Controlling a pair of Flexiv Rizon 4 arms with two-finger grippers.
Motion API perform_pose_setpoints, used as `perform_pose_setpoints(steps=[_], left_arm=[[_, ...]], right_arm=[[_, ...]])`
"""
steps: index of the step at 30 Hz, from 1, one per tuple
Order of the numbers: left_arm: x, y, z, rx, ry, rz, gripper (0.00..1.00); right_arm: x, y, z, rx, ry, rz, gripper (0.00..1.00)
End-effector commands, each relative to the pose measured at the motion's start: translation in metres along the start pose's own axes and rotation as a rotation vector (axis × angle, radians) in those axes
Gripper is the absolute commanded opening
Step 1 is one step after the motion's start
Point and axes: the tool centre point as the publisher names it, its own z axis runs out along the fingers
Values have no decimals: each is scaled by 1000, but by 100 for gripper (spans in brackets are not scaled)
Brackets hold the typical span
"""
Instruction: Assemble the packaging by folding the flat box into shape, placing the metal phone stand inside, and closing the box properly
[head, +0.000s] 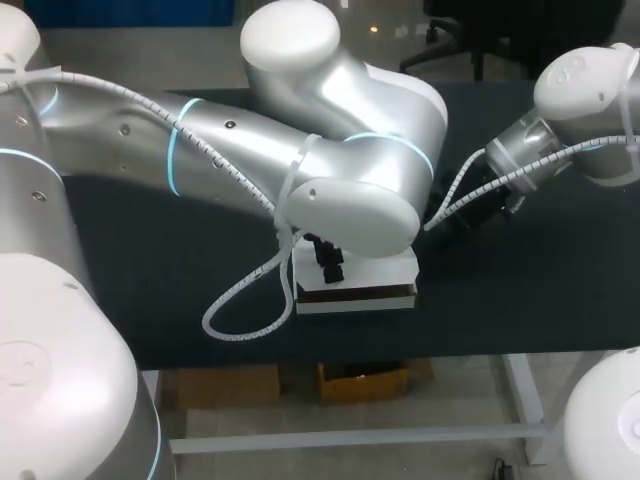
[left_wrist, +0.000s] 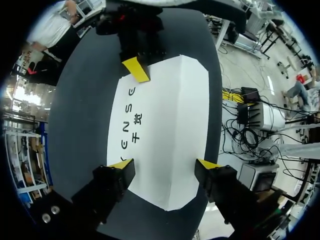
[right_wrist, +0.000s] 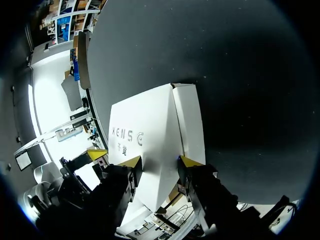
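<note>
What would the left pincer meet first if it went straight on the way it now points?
Most likely the box, lying ahead of the left pincer, in line with the gap between its open fingers; how near is unclear.

The only print stands on the flat white cardboard box (left_wrist: 172, 130): a row of dark capital letters (left_wrist: 131, 120) across its broad top face, with two smaller characters (left_wrist: 139, 126) set just beside the row's middle. The right wrist view shows this lettering too.

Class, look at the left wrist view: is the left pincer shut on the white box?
No, the left pincer is open, its yellow tips wide apart above the white box.
</note>
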Motion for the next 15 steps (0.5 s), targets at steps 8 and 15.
perform_pose_setpoints(steps=[8,15], left_arm=[[2,0,12,15,-37,7,74],[1,0,18,12,-85,13,76]], right_arm=[[0,0,0,2,0,0,44],[0,0,0,2,0,0,43]])
